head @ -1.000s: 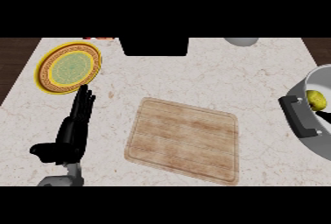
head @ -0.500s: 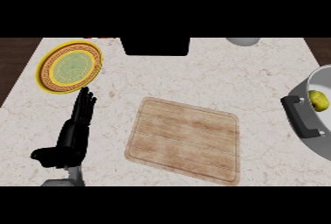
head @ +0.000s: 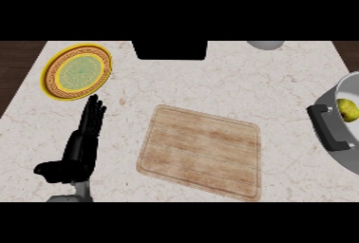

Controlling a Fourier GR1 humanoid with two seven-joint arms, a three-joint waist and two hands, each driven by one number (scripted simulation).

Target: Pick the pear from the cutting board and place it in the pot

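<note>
The fingers (head: pixel 92 114) of the left hand (head: pixel 79 147) are held straight and close together, pointing away from the lower edge toward the plate (head: pixel 76 71); nothing is held in them. The thumb is stuck out to the left, low in the view. The hand is seen above the pale marbled surface (head: pixel 210 80), just left of the cutting board (head: pixel 202 152), with a strip of bare stone between them. The yellow plate with a patterned rim lies just beyond the fingertips, near the far left corner. The wooden cutting board is set at a slight tilt in the middle of the surface, with nothing on it. At the right edge, a grey pot (head: pixel 344 118) with a black handle is partly cut off by the frame. The pear (head: pixel 348 109), yellow-green, is seen inside the pot. A dark box (head: pixel 170 50) is placed at the far edge.
</note>
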